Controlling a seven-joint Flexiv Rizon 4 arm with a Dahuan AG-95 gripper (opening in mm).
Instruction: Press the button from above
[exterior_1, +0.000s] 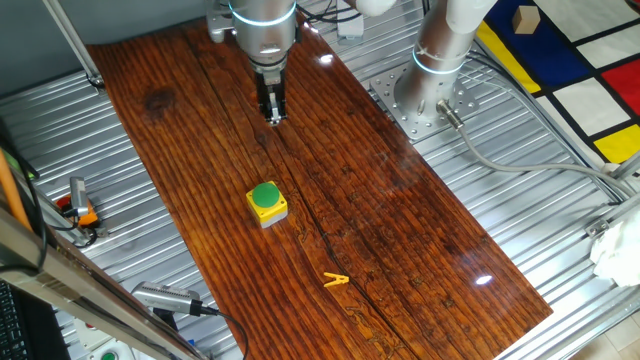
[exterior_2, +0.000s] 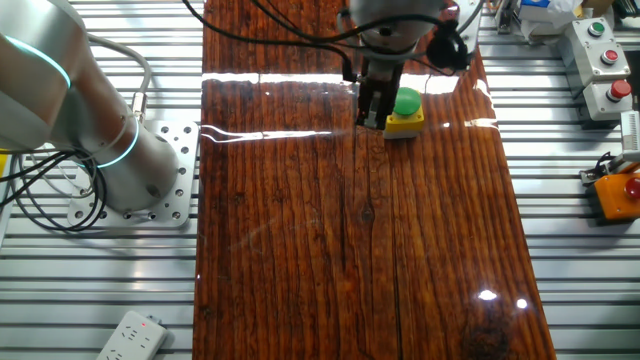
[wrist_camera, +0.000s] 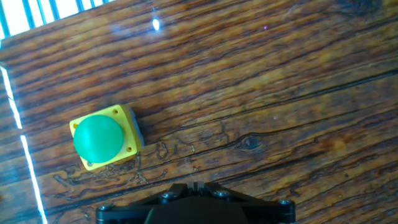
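Button (exterior_1: 266, 197): green dome in a yellow square box, sitting flat on the dark striped wooden worktop (exterior_1: 400, 230), roughly mid-board in one fixed view. Nothing touches it.

Gripper (exterior_1: 274, 108): hangs from the arm with its fingers pointing down at the worktop, toward the far end of the board, well apart from the button and above bare wood. In the other fixed view the gripper (exterior_2: 372, 112) overlaps the left edge of the button (exterior_2: 405, 108), but that looks like perspective only.

Hand view: button (wrist_camera: 102, 137) lies left of centre, dome fully visible; only the dark gripper shows along the bottom edge, fingertips together.

Finger state: closed. The 2 fingers read as 1 dark mass in both fixed views.

Also on the worktop: 1 thin yellow clothespin (exterior_1: 336, 281), near end, right of the button, well apart from it.
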